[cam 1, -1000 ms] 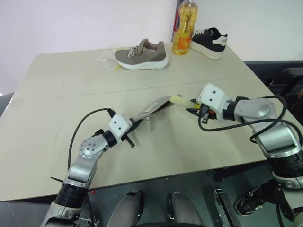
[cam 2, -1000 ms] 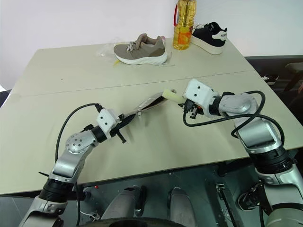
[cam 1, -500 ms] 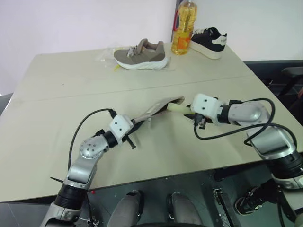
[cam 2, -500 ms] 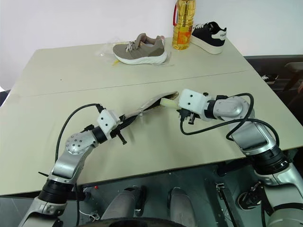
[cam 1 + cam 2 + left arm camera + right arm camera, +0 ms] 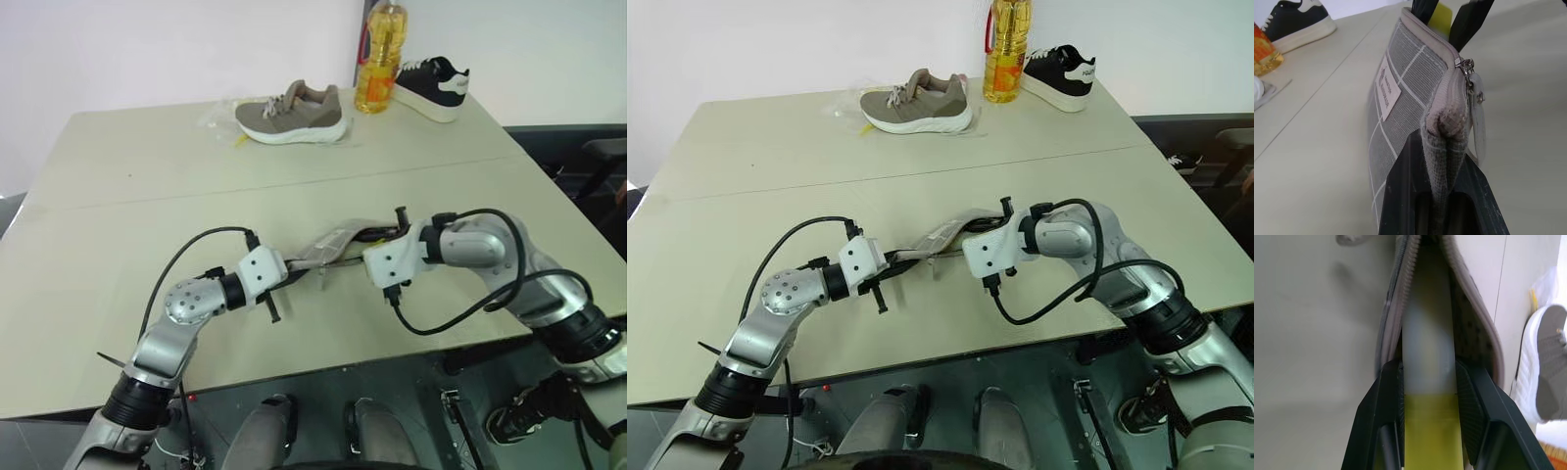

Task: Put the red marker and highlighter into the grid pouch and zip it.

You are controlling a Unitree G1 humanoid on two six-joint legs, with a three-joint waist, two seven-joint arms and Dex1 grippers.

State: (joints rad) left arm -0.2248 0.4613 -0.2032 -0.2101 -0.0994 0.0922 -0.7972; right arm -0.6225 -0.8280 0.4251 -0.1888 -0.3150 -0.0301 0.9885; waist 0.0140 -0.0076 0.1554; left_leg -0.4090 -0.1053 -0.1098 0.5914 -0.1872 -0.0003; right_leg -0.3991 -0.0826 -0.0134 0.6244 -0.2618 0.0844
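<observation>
Grid pouch (image 5: 1400,103) is your landmark: it's held up off the counter (image 5: 118,196), mid-counter. Left of it, your left gripper (image 5: 279,277) has its jaws clamped shut on the pouch's closed end, zipper pull (image 5: 1476,117) right there. Right of the pouch, your right gripper (image 5: 1427,382) has its jaws partly closed on the highlighter (image 5: 1427,396), pale cap end already inside the open mouth. Beyond the pouch: grey shoe (image 5: 291,113), oil bottle (image 5: 380,59), black shoe (image 5: 431,86).
</observation>
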